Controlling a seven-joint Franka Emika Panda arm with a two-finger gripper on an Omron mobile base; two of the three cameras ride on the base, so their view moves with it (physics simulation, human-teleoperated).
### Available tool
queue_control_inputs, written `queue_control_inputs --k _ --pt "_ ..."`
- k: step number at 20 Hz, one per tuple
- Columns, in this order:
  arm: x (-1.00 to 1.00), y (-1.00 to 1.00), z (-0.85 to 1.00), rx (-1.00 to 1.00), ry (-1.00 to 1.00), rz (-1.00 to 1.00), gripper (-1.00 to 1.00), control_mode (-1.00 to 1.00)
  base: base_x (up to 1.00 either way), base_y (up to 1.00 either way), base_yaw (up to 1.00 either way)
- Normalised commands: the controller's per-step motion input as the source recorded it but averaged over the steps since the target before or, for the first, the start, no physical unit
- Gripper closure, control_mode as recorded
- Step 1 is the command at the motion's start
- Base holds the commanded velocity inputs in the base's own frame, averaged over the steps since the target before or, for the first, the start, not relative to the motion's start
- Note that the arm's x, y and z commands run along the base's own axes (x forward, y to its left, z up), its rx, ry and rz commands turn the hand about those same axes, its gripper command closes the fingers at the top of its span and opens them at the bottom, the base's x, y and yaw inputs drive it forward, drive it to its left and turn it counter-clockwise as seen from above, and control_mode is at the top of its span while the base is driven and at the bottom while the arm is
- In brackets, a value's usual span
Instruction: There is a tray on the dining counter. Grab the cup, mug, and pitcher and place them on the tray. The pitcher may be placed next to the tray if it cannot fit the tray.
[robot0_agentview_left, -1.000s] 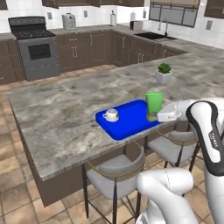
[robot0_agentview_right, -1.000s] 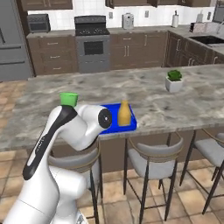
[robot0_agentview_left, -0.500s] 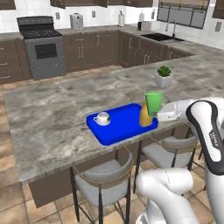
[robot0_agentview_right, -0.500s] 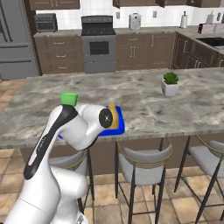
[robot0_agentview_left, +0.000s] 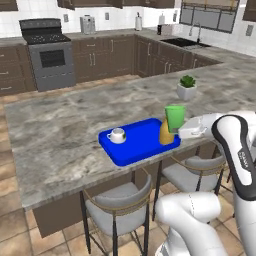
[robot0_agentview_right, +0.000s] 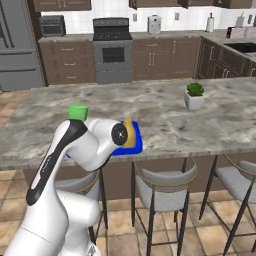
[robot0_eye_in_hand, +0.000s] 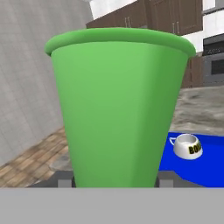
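Here the cup (robot0_eye_in_hand: 116, 109) stands upright, clamped in the tool (robot0_eye_in_hand: 114, 181).

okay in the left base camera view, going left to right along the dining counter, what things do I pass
mug → tray → pitcher → potted plant

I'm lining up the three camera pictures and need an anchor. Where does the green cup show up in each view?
Left base view: the green cup is right of centre, above the near right end of the blue tray.
Right base view: it is left of centre, its top showing above the white arm.
Hand view: it takes up the middle, close to the camera.
Shared landmark: the blue tray, beside the cup in every view.
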Motion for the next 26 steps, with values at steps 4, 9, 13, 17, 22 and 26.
queue_control_inputs --k 4,9,13,17,22,26 --pt "0.00 0.00 0.00 0.00 0.00 0.00 1.00 1.00 0.00 0.00 0.00" --pt "0.00 0.00 0.00 0.00 0.00 0.00 1.00 1.00 0.03 -0.02 0.61" --pt "0.00 0.00 0.00 0.00 0.00 0.00 1.00 1.00 0.00 0.00 0.33" --pt "0.00 0.00 0.00 0.00 0.00 0.00 1.00 1.00 0.00 0.00 0.00" --pt "0.00 0.00 0.00 0.00 0.00 0.00 1.00 1.00 0.05 0.00 0.00" --pt "0.04 -0.02 0.00 0.00 0.00 0.00 1.00 -1.00 0.06 0.00 0.00"
